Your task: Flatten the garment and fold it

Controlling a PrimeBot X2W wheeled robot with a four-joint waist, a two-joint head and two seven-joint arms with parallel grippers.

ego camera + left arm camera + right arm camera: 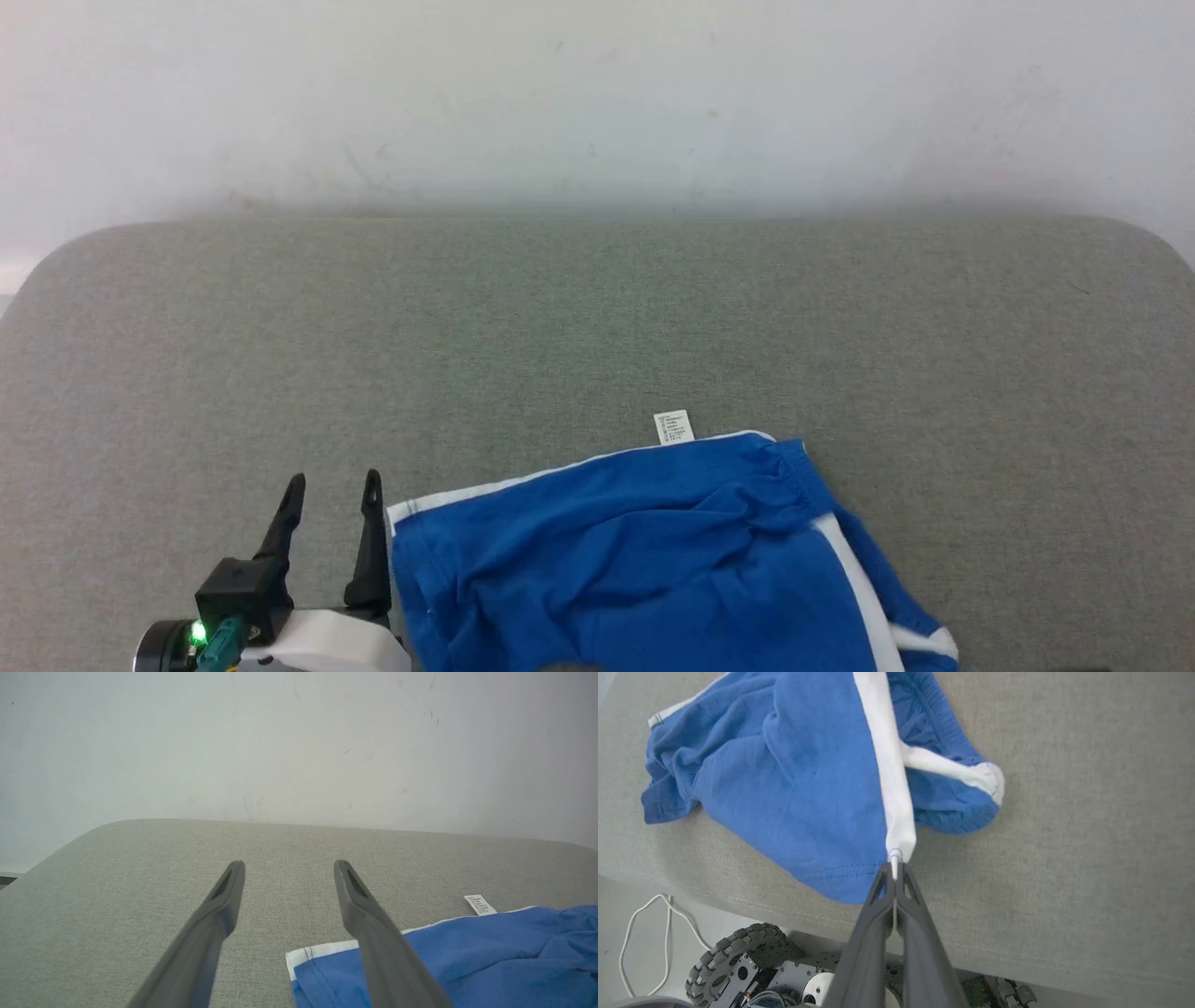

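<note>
The jaws of the right gripper (894, 865) are clenched on the end of the white side stripe (887, 765) of the garment (798, 779), which lies crumpled beyond them on the grey table (1087, 812). The left gripper (335, 479) has its jaws released, with the garment's white-trimmed corner just beside them.

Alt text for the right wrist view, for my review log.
The right gripper is shut on the hem end of a white stripe of crumpled blue shorts lying on a grey padded surface. Below its edge are a wheel and a white cable.
</note>
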